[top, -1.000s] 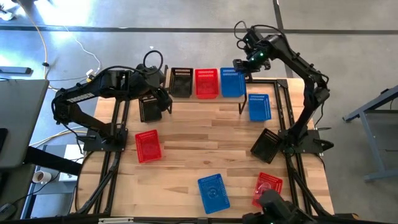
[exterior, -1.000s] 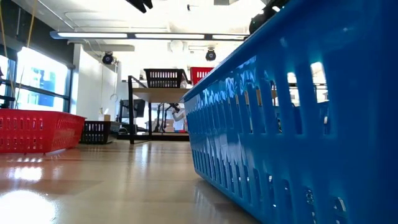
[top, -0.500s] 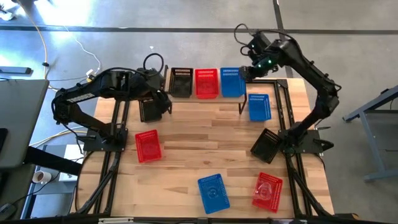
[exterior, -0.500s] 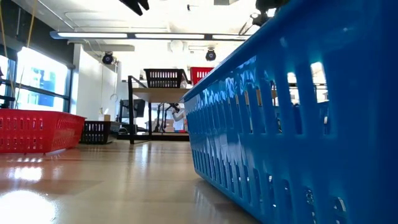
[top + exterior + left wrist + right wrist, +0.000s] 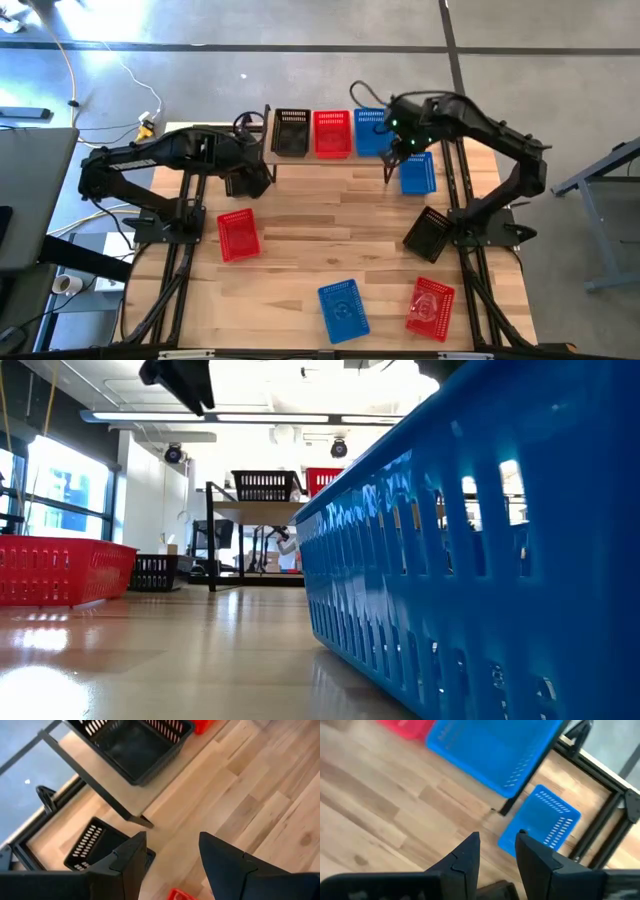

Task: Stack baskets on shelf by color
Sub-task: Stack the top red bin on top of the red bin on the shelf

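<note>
The shelf [image 5: 330, 155] stands at the table's far edge and bears one black basket [image 5: 291, 132], one red [image 5: 332, 133] and one blue [image 5: 371, 130] side by side. My left gripper [image 5: 258, 178] [image 5: 170, 850] is open by the shelf's left leg, over a black basket [image 5: 95, 845] that rests on the table. My right gripper [image 5: 399, 143] [image 5: 497, 845] is open above the shelf's right front leg, next to a blue basket [image 5: 417, 172] [image 5: 542, 822] on the table. Another black basket [image 5: 428, 234] sits tilted at the right.
A red basket [image 5: 238, 235] lies on the table's left. A blue basket [image 5: 343, 309] and a red one [image 5: 431, 306] lie near the near edge; the blue one fills the low view's right [image 5: 480, 560]. Bare wood [image 5: 330, 220] spans the table's middle.
My right gripper has swung from beyond the shelf's far right corner toward the near edge and up, ending over the shelf's right front leg. My left gripper has come down a little and shifted toward the near edge, so its arm now covers the black basket by the shelf.
</note>
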`<state>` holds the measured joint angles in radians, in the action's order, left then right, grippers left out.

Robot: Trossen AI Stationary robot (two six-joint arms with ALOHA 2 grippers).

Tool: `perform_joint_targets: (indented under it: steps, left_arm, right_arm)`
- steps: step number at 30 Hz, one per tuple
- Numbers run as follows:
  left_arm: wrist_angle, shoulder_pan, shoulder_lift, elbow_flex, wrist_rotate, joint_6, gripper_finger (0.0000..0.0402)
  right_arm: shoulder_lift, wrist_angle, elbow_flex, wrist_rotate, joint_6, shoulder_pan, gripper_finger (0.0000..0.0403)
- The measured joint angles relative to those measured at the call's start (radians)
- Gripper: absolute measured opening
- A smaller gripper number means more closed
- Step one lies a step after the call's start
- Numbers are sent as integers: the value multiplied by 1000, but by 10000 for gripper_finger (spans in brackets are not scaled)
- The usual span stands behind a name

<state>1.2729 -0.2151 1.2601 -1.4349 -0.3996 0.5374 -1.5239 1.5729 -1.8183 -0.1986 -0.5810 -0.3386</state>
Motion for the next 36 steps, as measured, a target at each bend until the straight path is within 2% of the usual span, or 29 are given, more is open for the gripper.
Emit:
perform_joint_targets:
  steps: [9,16,28,36]
  left_arm:
    - [1,50,-33,78,5,82,172]
    - [4,96,-61,161,40,219,172]
    - [13,179,-88,279,72,544,172]
    - [16,228,-88,387,152,765,172]
  right_arm:
    - [0,-1,0,-42,-86,176,110]
    - [0,-2,0,-69,-127,256,110]
    - [0,-2,0,-79,-89,249,110]
    - [0,-2,0,-7,30,221,110]
